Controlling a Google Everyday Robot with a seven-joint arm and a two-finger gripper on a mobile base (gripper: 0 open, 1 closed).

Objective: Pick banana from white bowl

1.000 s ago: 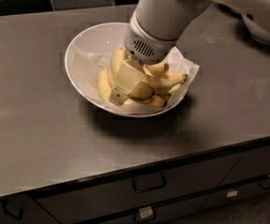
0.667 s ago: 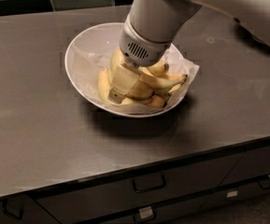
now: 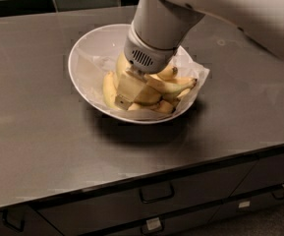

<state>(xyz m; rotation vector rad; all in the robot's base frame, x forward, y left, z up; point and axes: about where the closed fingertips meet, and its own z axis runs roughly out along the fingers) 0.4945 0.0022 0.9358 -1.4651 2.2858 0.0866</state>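
The white bowl [image 3: 85,50] stands on the dark counter, lined with crinkled wrap and holding a bunch of yellow bananas. My gripper [image 3: 127,93] is down inside the bowl, in the middle of the bunch, with the wide grey wrist [image 3: 149,53] right above it. The banana [image 3: 173,86] lies just right of the gripper, curved, with a dark end pointing to the bowl's right rim. Another banana [image 3: 108,90] curves along the gripper's left side. The wrist hides the bunch's middle.
The bowl sits on a dark grey counter [image 3: 43,146] with a tiled wall behind it. Drawers with handles [image 3: 156,193] run below the front edge. The arm's white upper part [image 3: 259,18] reaches in from the top right.
The wrist has shifted slightly left and lower, and the gripper sits a little deeper among the bananas. The bowl and bananas have hardly moved.
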